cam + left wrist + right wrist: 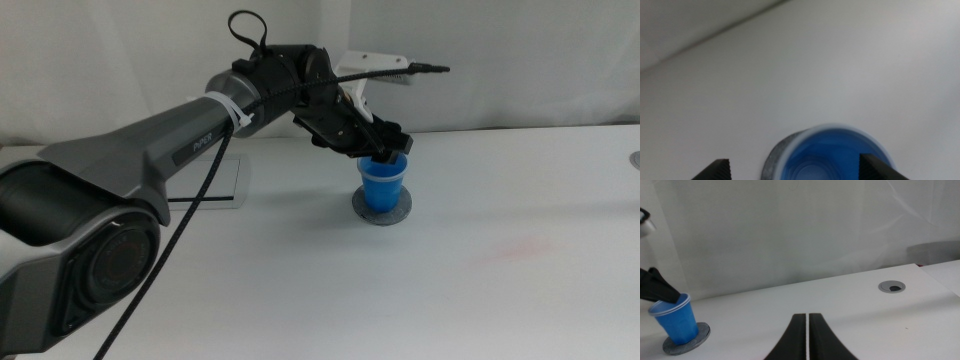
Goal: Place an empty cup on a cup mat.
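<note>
The blue cup [383, 185] stands on the round dark grey cup mat [384, 211] at the table's middle, upright. My left gripper [390, 148] is just above the cup's rim. In the left wrist view its jaws stand wide apart over the cup [835, 155] and the mat [771, 162]; one jaw is over the rim, the other is clear of it. The cup is empty inside. The right wrist view shows the cup [676, 321] on the mat [687, 340] with the left gripper's dark fingers [655, 291] at the rim. My right gripper [807, 330] is shut, far from the cup.
A long white panel [225, 185] lies behind the left arm. A grey round grommet [892, 286] sits in the table at the far right, also at the middle view's edge [635, 158]. A faint pink stain [515, 248] marks the table.
</note>
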Tool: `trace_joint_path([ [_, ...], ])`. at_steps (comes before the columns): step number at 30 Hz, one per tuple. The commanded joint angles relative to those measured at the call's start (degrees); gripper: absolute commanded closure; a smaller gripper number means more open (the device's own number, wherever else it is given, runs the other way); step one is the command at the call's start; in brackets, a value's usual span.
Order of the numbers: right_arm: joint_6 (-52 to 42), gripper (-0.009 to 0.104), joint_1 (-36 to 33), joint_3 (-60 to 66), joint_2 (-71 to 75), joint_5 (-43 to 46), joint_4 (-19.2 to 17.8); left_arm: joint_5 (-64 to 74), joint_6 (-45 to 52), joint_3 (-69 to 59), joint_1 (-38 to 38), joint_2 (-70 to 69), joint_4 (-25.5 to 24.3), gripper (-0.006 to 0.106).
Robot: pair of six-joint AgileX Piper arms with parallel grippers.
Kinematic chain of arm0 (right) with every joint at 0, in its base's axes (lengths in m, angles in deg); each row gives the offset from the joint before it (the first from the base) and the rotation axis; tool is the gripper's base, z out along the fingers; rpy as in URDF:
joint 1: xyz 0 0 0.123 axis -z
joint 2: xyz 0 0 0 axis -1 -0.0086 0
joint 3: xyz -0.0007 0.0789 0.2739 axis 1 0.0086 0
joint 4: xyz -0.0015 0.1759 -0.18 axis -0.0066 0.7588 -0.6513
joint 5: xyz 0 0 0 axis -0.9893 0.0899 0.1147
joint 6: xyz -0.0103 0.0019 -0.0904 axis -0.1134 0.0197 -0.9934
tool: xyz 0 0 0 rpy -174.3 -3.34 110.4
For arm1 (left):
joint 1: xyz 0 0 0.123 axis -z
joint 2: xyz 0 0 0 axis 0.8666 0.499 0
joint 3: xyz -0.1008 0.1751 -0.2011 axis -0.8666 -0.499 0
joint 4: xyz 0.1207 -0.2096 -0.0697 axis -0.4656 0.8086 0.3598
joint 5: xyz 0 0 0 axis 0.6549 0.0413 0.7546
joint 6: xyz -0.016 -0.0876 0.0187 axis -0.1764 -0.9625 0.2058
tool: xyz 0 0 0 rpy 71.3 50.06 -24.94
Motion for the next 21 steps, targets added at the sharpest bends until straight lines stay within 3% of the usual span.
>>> trace_joint_path([
  [1, -0.2, 0.098, 0.4, 2.2, 1.7, -0.1, -0.2, -1.0, 0.1, 0.2, 0.4, -1.5, 0.0, 0.035],
  [11, -0.2, 0.098, 0.4, 2.2, 1.7, -0.1, -0.2, -1.4, 1.2, 0.2, 0.4, -7.4, -1.9, 0.035],
  [18, -0.2, 0.098, 0.4, 2.2, 1.7, -0.1, -0.2, 1.4, -1.1, 0.2, -0.7, -15.0, -16.0, 0.035],
  [21, -0.2, 0.098, 0.4, 2.2, 1.7, -0.1, -0.2, 3.9, -4.0, 0.2, -3.4, -17.5, -19.9, 0.046],
])
